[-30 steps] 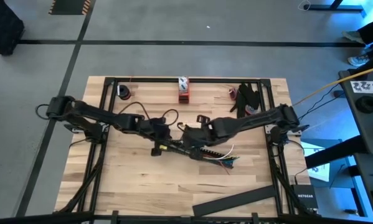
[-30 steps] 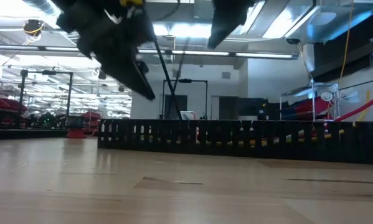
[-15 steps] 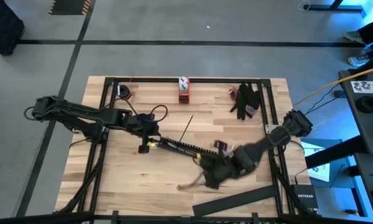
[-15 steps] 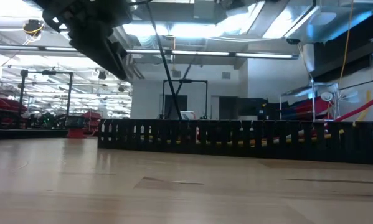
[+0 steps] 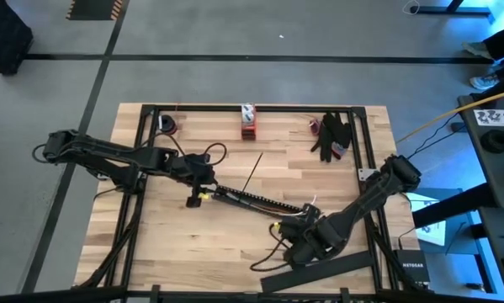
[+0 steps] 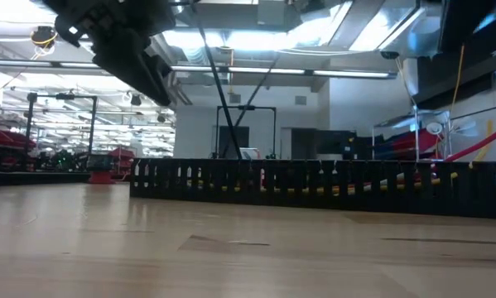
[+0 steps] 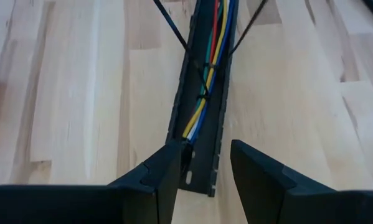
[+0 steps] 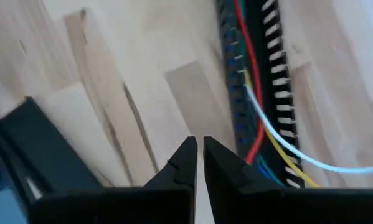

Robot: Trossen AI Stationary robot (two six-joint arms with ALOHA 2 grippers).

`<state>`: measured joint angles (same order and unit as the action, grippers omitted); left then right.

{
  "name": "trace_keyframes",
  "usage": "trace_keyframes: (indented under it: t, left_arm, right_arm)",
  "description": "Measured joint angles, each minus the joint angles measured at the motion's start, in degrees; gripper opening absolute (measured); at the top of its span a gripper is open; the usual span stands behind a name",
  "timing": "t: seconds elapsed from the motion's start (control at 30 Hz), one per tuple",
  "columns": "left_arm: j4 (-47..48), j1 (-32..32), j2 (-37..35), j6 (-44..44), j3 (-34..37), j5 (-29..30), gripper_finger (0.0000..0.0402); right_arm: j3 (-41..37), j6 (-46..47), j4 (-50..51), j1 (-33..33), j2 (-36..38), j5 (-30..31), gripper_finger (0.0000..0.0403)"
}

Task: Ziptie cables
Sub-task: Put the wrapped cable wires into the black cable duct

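The cables (image 7: 205, 93), yellow, blue, red, green and white, lie inside a long black slotted bar (image 5: 252, 200) that runs slantwise over the table's middle. Their loose ends (image 5: 306, 210) stick out at its right end. A thin black ziptie (image 7: 204, 67) crosses the cables, and its tail (image 5: 252, 172) points away toward the far edge. My left gripper (image 5: 203, 192) is at the bar's left end, part open. My right gripper (image 5: 295, 246) hangs shut and empty over bare wood near the table's near edge, to the near side of the bar's right end (image 8: 261, 74). My left gripper (image 7: 205, 146) hovers above the slotted bar's left end (image 7: 198, 177), with nothing between its two fingers. The fingers slant down from the table's left and point along the bar. Whether that end is off the table, I cannot tell.
A flat black strip (image 5: 319, 271) lies along the near edge, just beyond my right gripper. At the far edge are a red and white object (image 5: 248, 120), a dark round thing (image 5: 167, 124) and black gloves (image 5: 331, 135). Black frame rails (image 5: 142, 168) border the table.
My right gripper has left the bar's middle, swung toward the table's near edge and sunk a little, its wrist rolling; it stays shut. My left gripper has drawn back toward the table's left and risen slightly, then kept still.
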<state>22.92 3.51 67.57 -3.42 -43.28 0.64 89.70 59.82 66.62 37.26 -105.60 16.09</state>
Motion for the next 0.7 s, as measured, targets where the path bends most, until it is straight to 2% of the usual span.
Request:
trace_keyframes:
  t: [0.1,0.27,0.5,0.7]
  left_arm:
    - [0.1,0.0,0.0,0.4,0.7,0.0,0.0135]
    - [0.9,0.0,0.0,3.0,1.7,0.0,0.0135]
    - [0.9,0.2,0.1,7.8,1.7,0.0,0.0135]
    - [0.9,0.3,0.1,11.1,1.7,0.0,0.0135]
  right_arm:
    - [-5.1,-5.4,-8.6,-1.1,0.0,-6.7,0.0021]
    - [-12.6,-5.7,-5.9,-2.5,-0.1,-10.8,0.0013]
    - [-14.1,-11.4,-1.1,-2.9,2.5,-8.3,0.0003]
    - [-16.0,-12.3,0.4,-3.0,6.2,-1.6,0.0001]
